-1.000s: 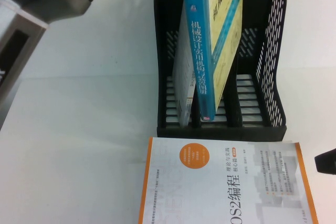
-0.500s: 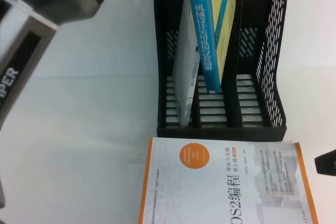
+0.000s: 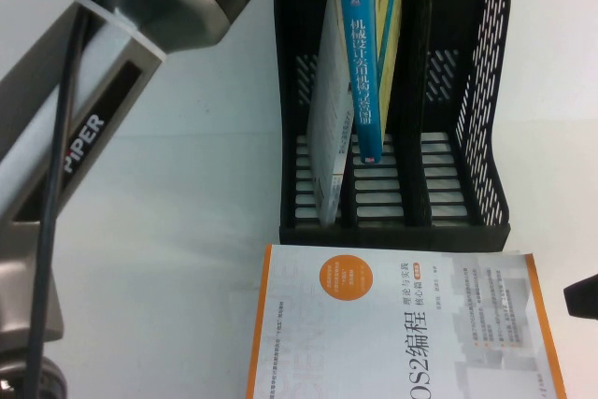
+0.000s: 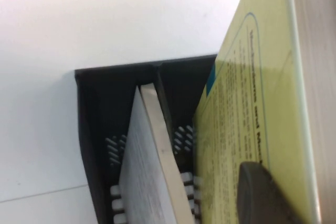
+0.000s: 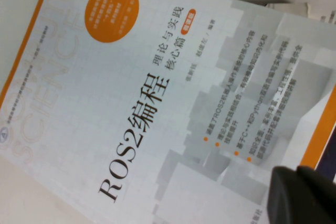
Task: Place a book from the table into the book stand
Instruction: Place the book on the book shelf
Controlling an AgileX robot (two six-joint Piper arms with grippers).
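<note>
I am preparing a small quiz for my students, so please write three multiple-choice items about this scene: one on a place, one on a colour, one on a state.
1. Which slot of the black book stand is the blue-spined book in? A left, B middle, C right.
2. What colour edges the ROS2 book lying on the table? A orange, B green, C red.
3. What is the left gripper doing? A hanging open over the table, B resting shut on the ROS2 book, C gripping the blue-spined book.

Answers:
1 B, the thin grey-white book is in the slot to its left.
2 A, orange strips run along both sides.
3 C, its pad presses the yellow cover above the stand; the right gripper sits by the ROS2 book's corner.
</note>
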